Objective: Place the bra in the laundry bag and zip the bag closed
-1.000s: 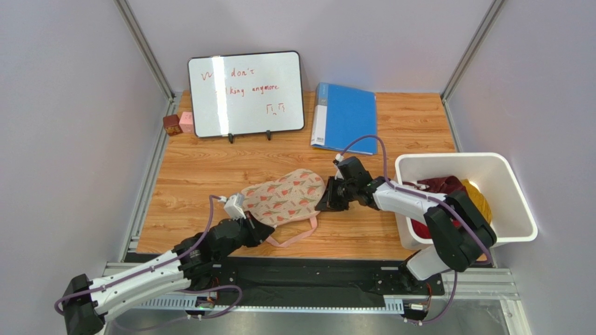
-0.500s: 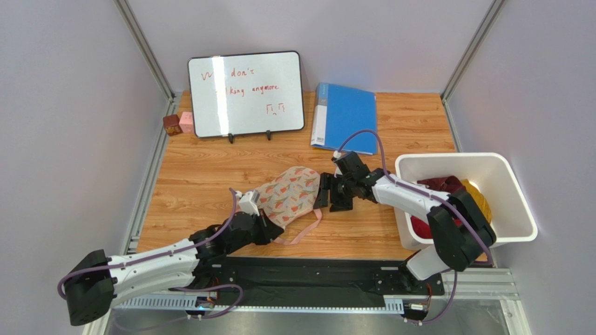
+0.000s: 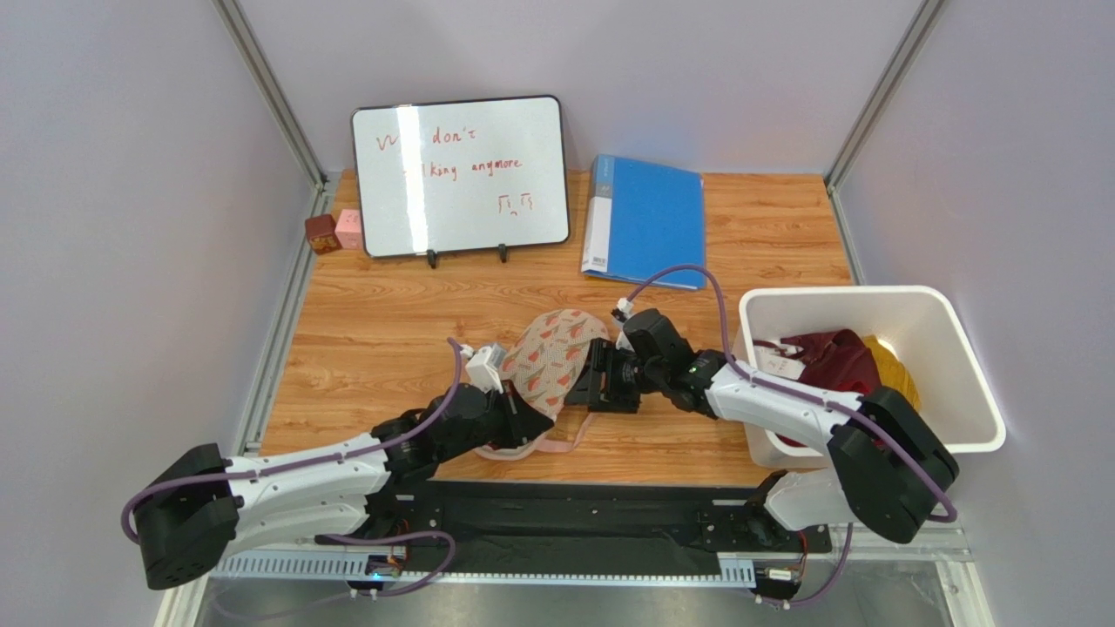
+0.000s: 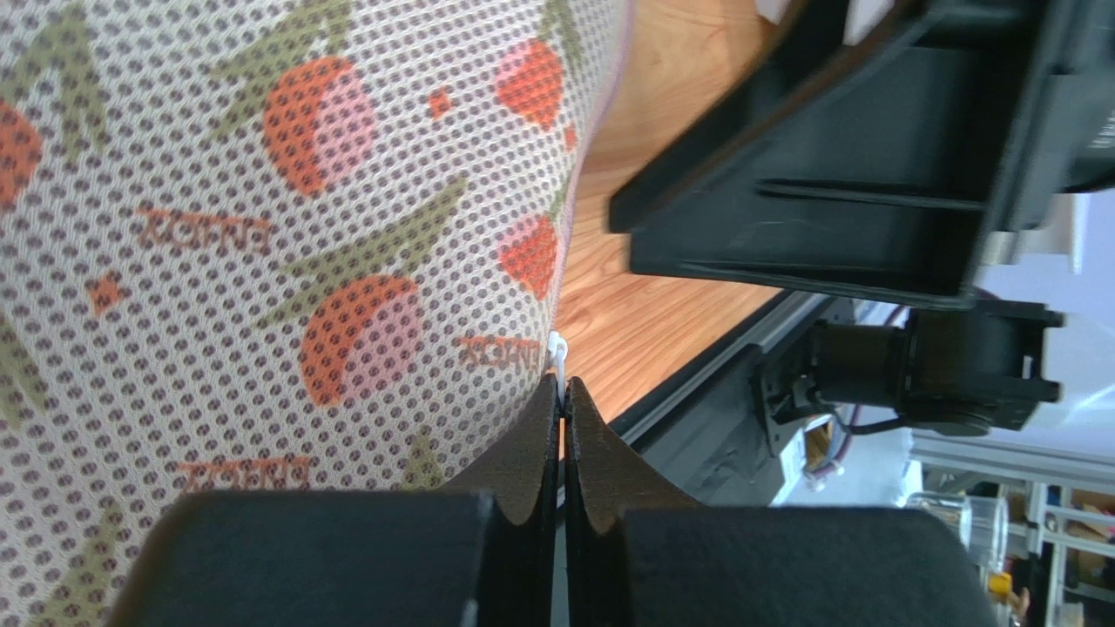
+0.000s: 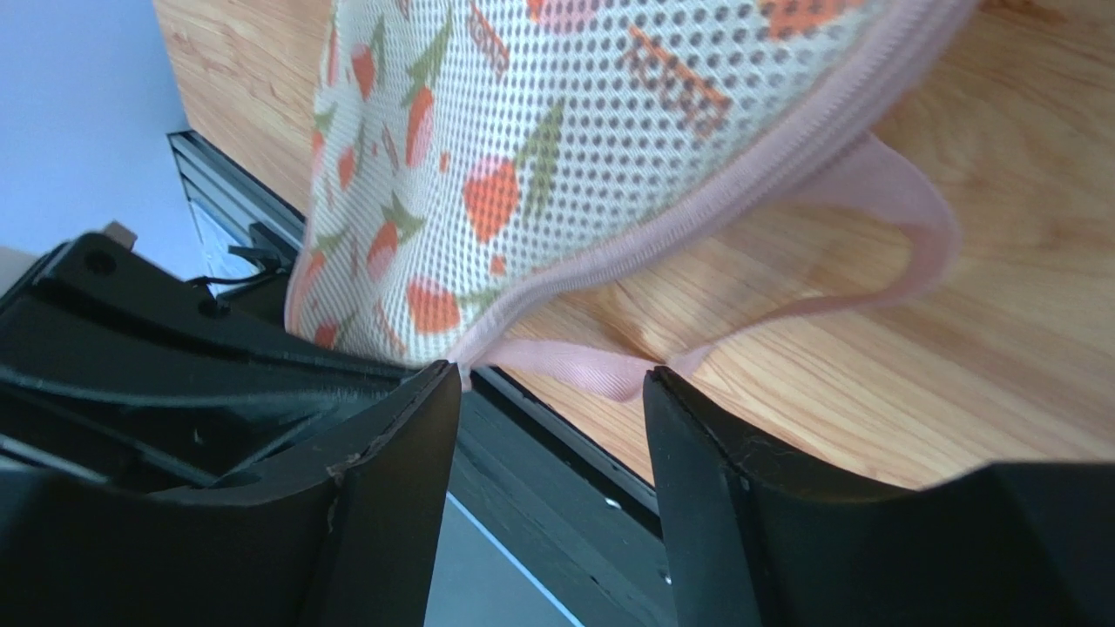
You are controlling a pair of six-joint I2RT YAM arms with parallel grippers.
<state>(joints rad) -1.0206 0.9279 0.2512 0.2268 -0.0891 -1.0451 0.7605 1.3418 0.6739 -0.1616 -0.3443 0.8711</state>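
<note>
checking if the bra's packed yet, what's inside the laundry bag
Only the printed mesh outside of the laundry bag shows, pinched by the left claw. Whatever is inside is covered by the fabric in all views, so its contents cannot be told.

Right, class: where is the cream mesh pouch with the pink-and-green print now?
In the top view the printed cream mesh pouch sits near the middle of the wooden table, between the left gripper and the right gripper, left of the white bin.

Cream mesh laundry bag (image 3: 556,355) w/ red-pink fruit & green leaf print, pink trim. Light wood-grain desk (image 3: 380,327). White bin (image 3: 838,295). Blue folder (image 3: 648,220).
</note>
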